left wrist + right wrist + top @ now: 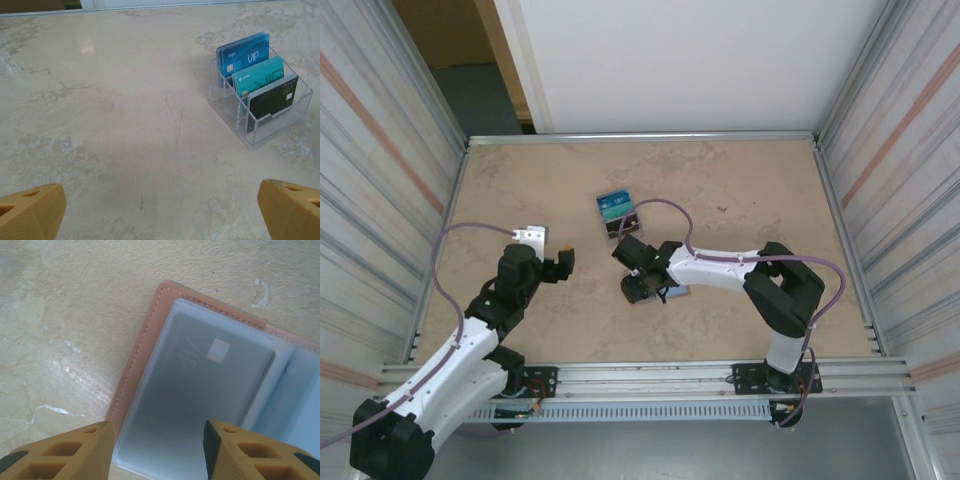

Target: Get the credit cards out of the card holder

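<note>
Two end effectors are noted over the beige marbled counter (125,100). The left end effector (161,202) is spread to its full width with nothing between its tan fingers (30,212). It faces a clear plastic compartmented stand (274,134) near the counter's middle, which holds a blue card (245,52), a teal card (260,75) and a black card (272,100) upright. The right end effector (157,447) is partly open and grips nothing visible. It hangs just above the salmon-pink stitched bifold card holder (137,360), which lies open and flat between the counter's centre and its near edge. One credit card (200,380), lettered VIP, sits inside the holder's frosted sleeve. One finger is over the salmon border, the other over the sleeve; contact cannot be determined.
</note>
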`<action>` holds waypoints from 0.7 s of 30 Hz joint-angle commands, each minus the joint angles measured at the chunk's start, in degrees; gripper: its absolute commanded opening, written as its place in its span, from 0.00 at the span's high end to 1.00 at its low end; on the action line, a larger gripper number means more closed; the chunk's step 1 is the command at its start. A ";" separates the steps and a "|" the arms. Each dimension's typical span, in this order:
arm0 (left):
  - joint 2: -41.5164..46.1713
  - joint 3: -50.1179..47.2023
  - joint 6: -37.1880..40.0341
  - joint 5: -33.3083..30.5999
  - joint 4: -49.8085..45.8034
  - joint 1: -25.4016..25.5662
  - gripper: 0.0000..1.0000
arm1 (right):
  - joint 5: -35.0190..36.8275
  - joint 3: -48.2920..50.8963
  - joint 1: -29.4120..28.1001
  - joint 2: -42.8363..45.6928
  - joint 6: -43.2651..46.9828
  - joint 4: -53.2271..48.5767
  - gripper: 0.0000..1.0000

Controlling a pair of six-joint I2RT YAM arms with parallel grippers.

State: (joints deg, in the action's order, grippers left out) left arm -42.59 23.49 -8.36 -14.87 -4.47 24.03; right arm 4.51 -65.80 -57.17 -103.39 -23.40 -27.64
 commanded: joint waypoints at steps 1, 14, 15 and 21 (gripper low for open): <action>0.05 -0.11 -1.11 -0.95 -0.03 0.14 0.01 | 0.05 -1.16 -0.40 -1.27 -0.39 -1.40 0.49; 0.22 0.46 -1.13 -0.38 -0.41 0.11 0.01 | 1.03 -0.48 0.34 -3.32 -1.30 -1.74 0.56; 0.27 0.50 -1.11 -0.33 -0.45 0.16 0.01 | 0.97 -0.33 0.52 -3.20 -1.31 -1.68 0.57; 0.49 1.17 -0.96 0.58 -0.89 0.14 0.01 | -0.93 1.39 2.47 -1.36 -1.79 -0.26 0.65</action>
State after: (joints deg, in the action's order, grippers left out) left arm -42.59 23.49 -8.91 -14.61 -4.78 24.03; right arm 4.25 -65.82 -55.88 -105.30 -23.83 -27.29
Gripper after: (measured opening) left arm 0.986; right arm 0.357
